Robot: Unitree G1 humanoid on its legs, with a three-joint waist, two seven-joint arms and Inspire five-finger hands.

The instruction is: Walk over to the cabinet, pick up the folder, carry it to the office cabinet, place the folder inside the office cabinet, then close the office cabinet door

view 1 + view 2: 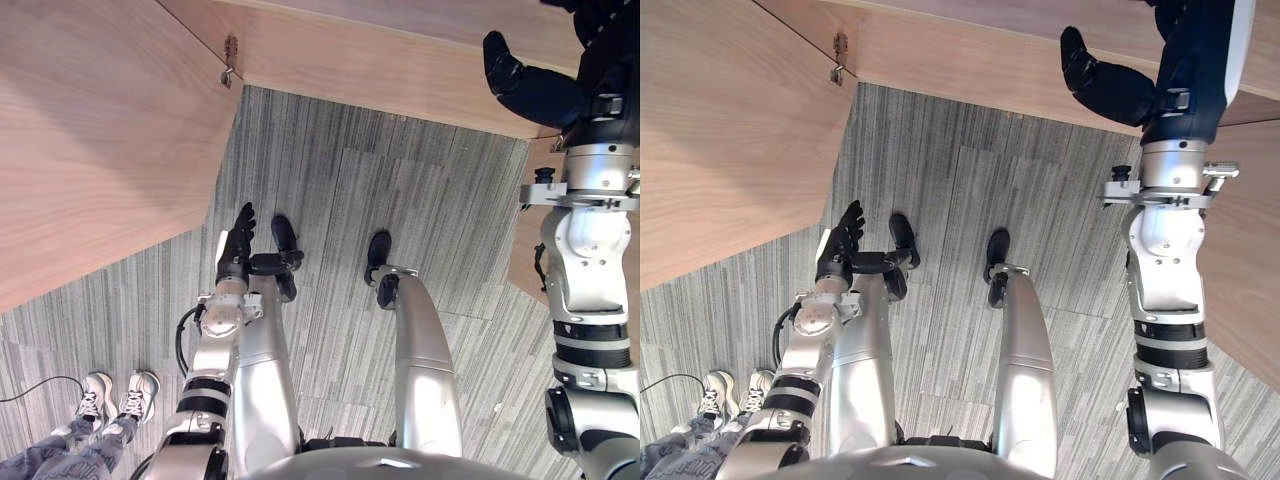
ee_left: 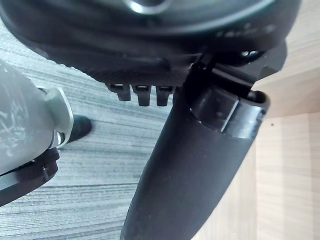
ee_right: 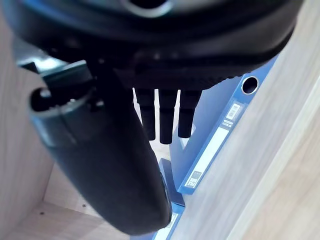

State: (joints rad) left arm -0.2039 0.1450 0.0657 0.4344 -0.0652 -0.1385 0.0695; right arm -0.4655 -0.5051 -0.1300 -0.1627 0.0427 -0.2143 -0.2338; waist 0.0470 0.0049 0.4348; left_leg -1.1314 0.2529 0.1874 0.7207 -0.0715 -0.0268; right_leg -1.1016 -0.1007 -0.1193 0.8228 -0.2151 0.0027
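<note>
Where grey carpet meets the wood cabinet, right hand is up, fingers straight, near the blue folder. Left hand hangs relaxed, empty

My right hand covers part of the blue folder, and the wrist view's edge cuts off its lower end.

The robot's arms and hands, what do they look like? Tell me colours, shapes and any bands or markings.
The left arm and the right arm are built of rounded silver-grey shells, with black bands ringing them at the joints. The left hand and the right hand are dark, almost black, each with slim fingers in a row and a thicker, smooth, rounded thumb.
</note>
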